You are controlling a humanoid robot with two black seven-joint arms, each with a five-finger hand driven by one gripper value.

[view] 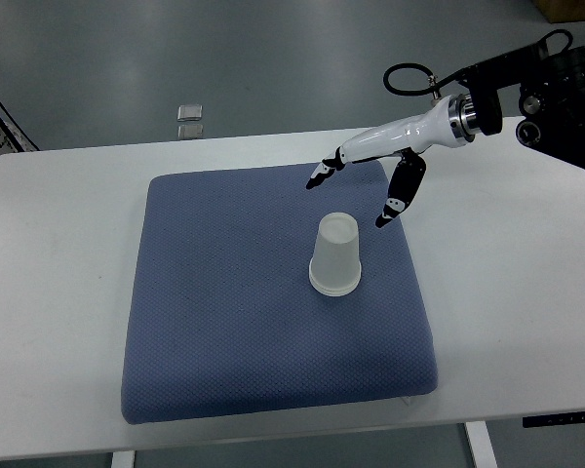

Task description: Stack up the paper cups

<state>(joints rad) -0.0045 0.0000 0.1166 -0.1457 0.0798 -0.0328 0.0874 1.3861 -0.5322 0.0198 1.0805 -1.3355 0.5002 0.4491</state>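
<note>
The paper cups [335, 255] stand upside down, wide rim on the blue mat [224, 322], a little to the 3 o'clock side of the mat's middle. The doubled rim at the base suggests more than one cup nested together, though how many I cannot tell. No other loose cup shows anywhere on the mat or the white tabletop [68, 292] — so, judging by what lies here, the stacking looks done or close to done, with nothing visible left to add.

The right robot hand [363, 187] hovers above the mat's far edge, at about 1 o'clock from the cups and clear of them. Its arm comes in from the picture's right edge, with a black cable looped over the wrist. The fingers [322, 174] are spread apart and hold nothing: the upper ones point toward 9 o'clock, a dark one hangs down toward the cups, its tip just beside the top of the stack but not touching. The left arm is not in view.

Beyond the tabletop, at 12 o'clock, two small clear boxes [190, 120] lie on the grey floor.
</note>
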